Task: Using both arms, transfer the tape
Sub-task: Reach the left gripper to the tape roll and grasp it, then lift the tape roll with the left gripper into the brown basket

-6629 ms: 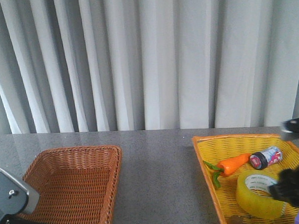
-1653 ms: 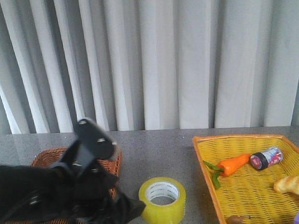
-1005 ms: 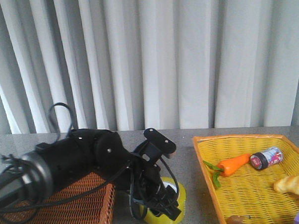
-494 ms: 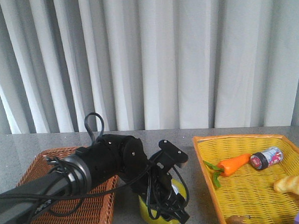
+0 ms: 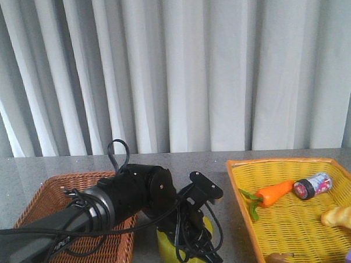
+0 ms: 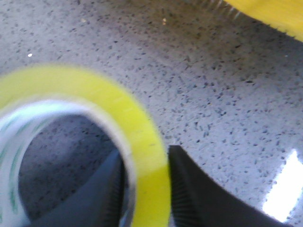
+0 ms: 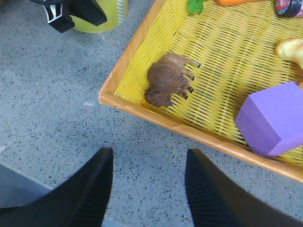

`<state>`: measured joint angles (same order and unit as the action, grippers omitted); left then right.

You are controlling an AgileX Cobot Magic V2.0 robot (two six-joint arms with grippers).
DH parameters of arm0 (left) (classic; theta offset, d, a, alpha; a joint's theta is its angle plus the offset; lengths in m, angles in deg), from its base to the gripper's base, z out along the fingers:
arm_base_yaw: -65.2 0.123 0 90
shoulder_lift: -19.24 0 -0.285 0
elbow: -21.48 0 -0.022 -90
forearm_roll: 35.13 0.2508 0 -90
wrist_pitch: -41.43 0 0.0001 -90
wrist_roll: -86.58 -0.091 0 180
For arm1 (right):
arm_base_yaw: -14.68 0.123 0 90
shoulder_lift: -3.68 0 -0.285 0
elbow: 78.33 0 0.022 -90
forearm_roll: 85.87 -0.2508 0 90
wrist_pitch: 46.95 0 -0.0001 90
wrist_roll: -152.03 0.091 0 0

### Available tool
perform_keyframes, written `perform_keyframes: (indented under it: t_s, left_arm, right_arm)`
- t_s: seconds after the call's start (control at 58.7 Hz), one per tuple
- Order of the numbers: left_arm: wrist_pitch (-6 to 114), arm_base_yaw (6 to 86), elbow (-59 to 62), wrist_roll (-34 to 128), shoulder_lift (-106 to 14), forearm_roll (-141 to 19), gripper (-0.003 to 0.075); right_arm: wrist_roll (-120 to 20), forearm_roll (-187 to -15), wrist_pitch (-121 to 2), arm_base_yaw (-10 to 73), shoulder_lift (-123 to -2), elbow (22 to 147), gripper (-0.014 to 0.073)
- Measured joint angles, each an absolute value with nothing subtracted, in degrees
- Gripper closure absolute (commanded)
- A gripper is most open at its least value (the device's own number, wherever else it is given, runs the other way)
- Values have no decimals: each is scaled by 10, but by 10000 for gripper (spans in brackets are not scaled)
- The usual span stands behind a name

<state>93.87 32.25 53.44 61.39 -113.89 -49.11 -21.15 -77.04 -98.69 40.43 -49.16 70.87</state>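
Front view: the left arm is reaching across from the left edge, passing over the brown wicker basket, and its gripper is lying down on the tape. The tape is sitting on the grey stone table, between the brown basket and the yellow basket, and is largely hidden by the arm. The yellow basket is holding a toy carrot, a small jar with a dark lid and a bread piece near the right edge. Grey curtains are hanging behind the table.

Left wrist view: the two black fingers of the left gripper are straddling the wall of the tape, one inside the white core and one outside the yellow rim. The jaws are standing close against the wall on both sides; whether they are pressing firmly cannot be told. The roll is lying flat on the speckled table.

Right wrist view: the right gripper is hanging empty over the table, its fingers spread apart, just outside the yellow basket. A brown toy animal and a purple block are lying in that basket. The tape is showing at the far edge, with the left gripper's tip on it.
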Motion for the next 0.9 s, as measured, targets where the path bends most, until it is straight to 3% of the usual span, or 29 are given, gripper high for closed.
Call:
perform_keyframes:
  t_s: [0.392,0.903]
  left_arm:
    - [964,322,534,614,-1127,-483,653]
    - [981,342,533,662,-955,-351,653]
  right_arm:
    - [-211,-770,-987,404,-492,709,248]
    - [-211,-770,-988,404,-492,709,248]
